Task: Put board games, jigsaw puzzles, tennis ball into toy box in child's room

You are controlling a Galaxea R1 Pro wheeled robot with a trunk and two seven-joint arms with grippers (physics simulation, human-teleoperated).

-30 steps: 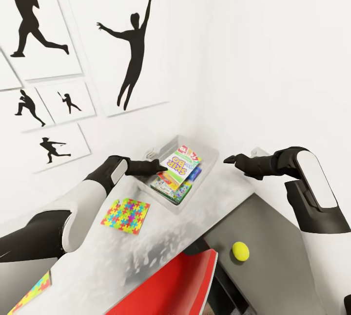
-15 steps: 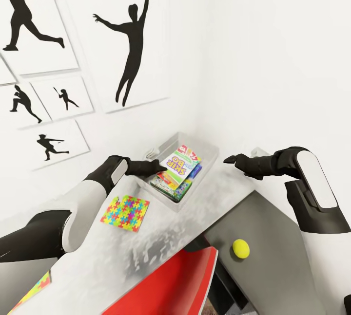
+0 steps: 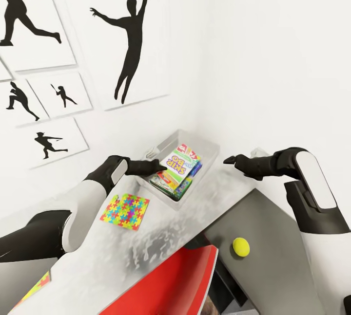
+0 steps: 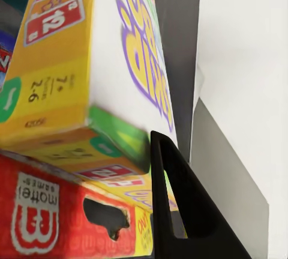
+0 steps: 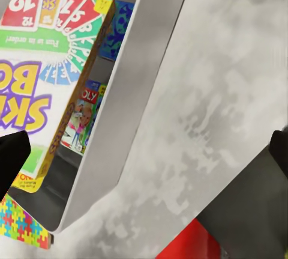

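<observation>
The pale toy box (image 3: pixel 209 152) stands on the table (image 3: pixel 204 203) against the wall, with board games stacked inside. On top lies a tilted white Skip-Bo board game (image 3: pixel 179 163) (image 4: pixel 138 60) (image 5: pixel 42 109). My left gripper (image 3: pixel 158 165) is at the near corner of this box, shut on it. One black finger (image 4: pixel 180 211) lies against its cover. My right gripper (image 3: pixel 229 160) hovers open to the right of the toy box, holding nothing. One jigsaw puzzle (image 3: pixel 125 211) lies on the pale top. Another jigsaw puzzle (image 3: pixel 30 289) peeks in at the lower left. The tennis ball (image 3: pixel 241 247) rests on the dark lower section.
A red chair (image 3: pixel 165 281) is pushed under the table's front edge. White walls meet in a corner behind the toy box, and black baseball-player pictures (image 3: pixel 129 37) hang on the left one.
The whole view has drifted a little, so the pictures sit higher and further left. Both arms and the top board game keep their places relative to each other.
</observation>
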